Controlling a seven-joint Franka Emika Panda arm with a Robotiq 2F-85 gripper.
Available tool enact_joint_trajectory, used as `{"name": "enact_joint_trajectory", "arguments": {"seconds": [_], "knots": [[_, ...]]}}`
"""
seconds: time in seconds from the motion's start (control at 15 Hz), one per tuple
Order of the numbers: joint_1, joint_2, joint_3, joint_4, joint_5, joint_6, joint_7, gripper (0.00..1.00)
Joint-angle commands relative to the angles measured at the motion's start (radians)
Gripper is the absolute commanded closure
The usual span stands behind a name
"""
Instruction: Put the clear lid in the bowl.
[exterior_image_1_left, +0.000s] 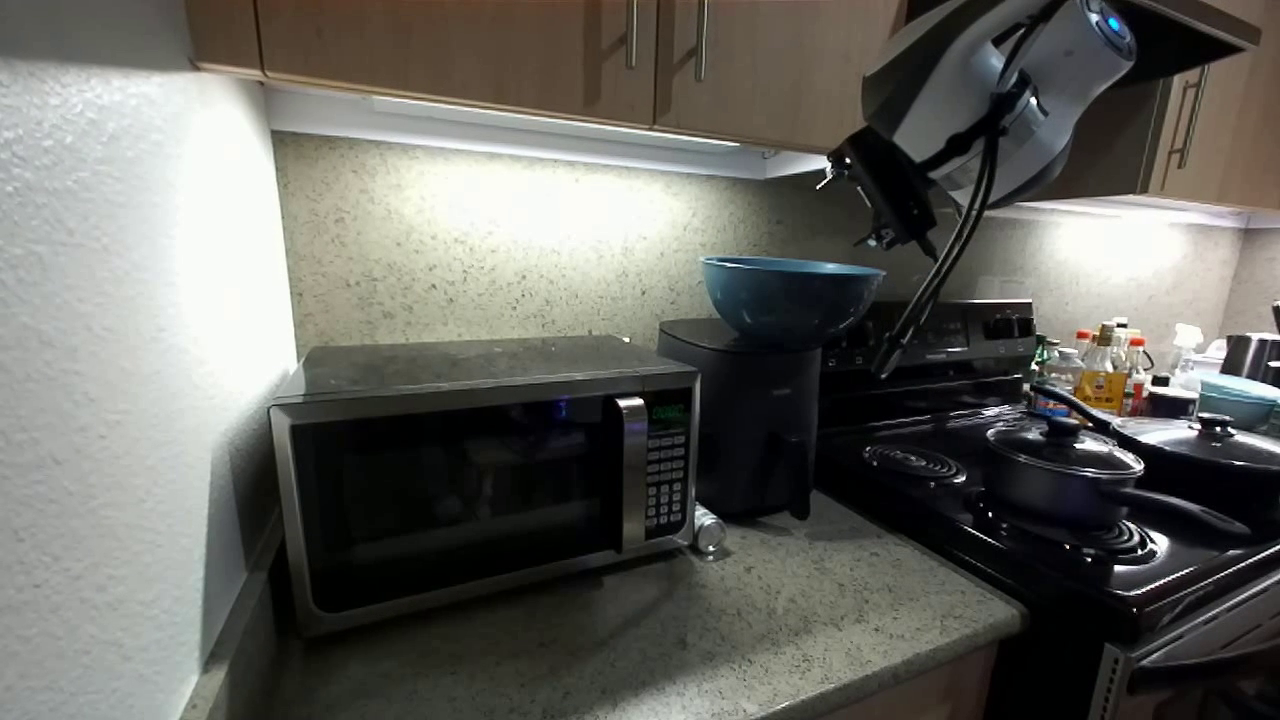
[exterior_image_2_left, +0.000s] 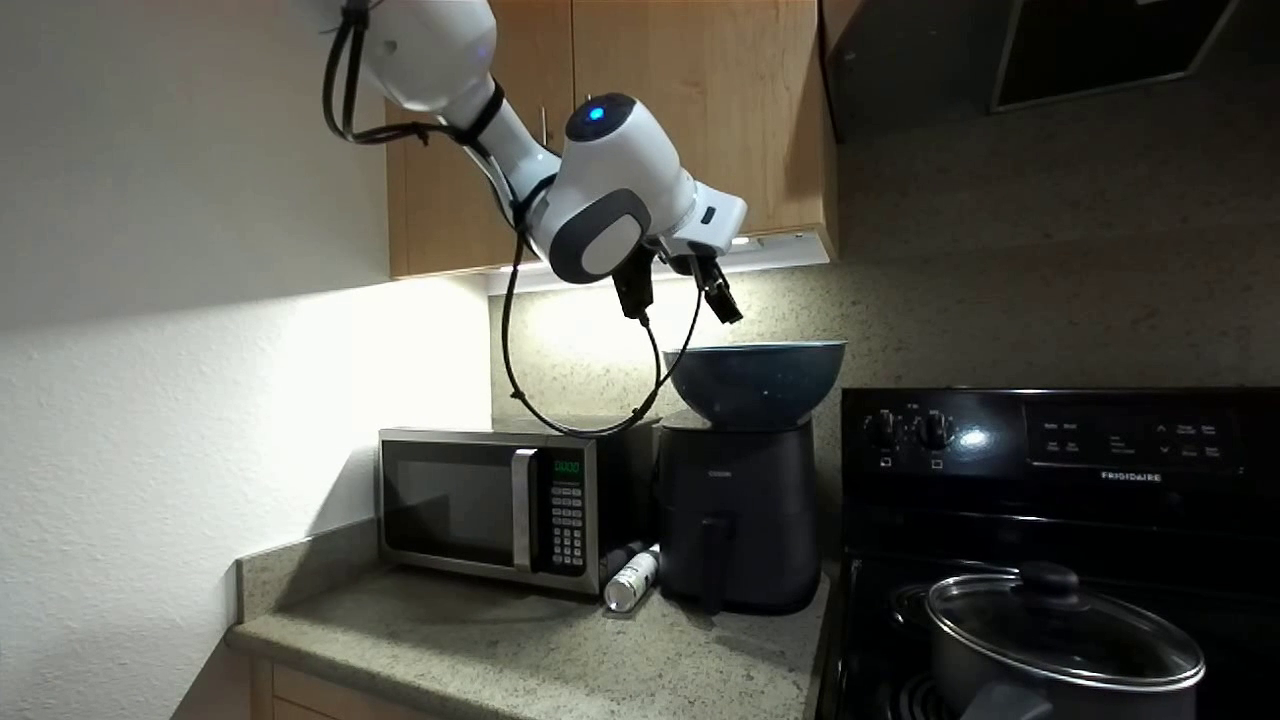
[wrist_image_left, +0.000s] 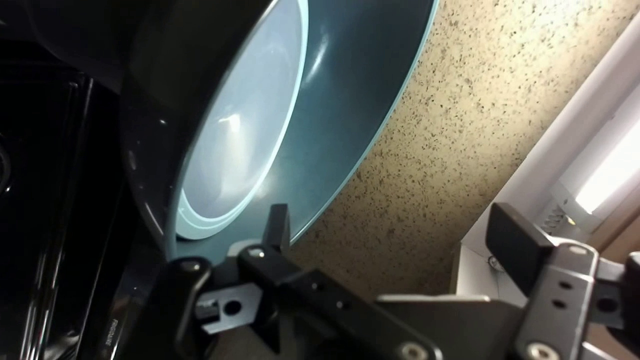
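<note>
In the wrist view, nearest was the gripper (wrist_image_left: 397, 234), its two fingers (wrist_image_left: 515, 245) spread wide apart with open space between them. In both exterior views it tilted downward just above the bowl (exterior_image_2_left: 757, 385), apart from the rim. The bowl was deep, round and dark teal-blue. Inside it, below the rim, lay the clear lid (wrist_image_left: 245, 115), a pale disc with a lighter blue-green edge; the bowl's near wall hid part of it.

The bowl sat on top of a black fryer (exterior_image_2_left: 770, 520) at the right edge of the counter (exterior_image_2_left: 540, 650), toward the back corner; small lettering on the fryer's front was too fine to read. Just beside the fryer, a white cylinder (exterior_image_2_left: 635, 578) lay on its side, its dark print blurred. Beyond it, near the counter's back left corner, stood the microwave (exterior_image_2_left: 450, 500), its green display (exterior_image_2_left: 567, 467) too smeared to read with certainty.

Past the counter's right edge was a black stove (exterior_image_2_left: 970, 490), with "FRIGIDAIRE" legible on its back panel in an exterior view. A covered pot (exterior_image_2_left: 1065, 635) sat on the stove. Farthest, in an exterior view, stood bottles (exterior_image_1_left: 1100, 385), one with a yellow label whose words were too small to read.
</note>
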Motion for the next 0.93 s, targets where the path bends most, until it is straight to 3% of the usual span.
{"name": "enact_joint_trajectory", "arguments": {"seconds": [0.0, 0.2, 0.33, 0.87], "knots": [[-0.032, -0.115, 0.048, -0.089, 0.005, 0.006, -0.092, 0.00], [-0.019, -0.181, 0.049, -0.124, 0.036, 0.016, -0.137, 0.00], [-0.024, -0.131, 0.042, -0.071, 0.004, 0.006, -0.083, 0.00], [-0.020, -0.166, 0.040, -0.102, 0.016, 0.014, -0.090, 0.00]]}}
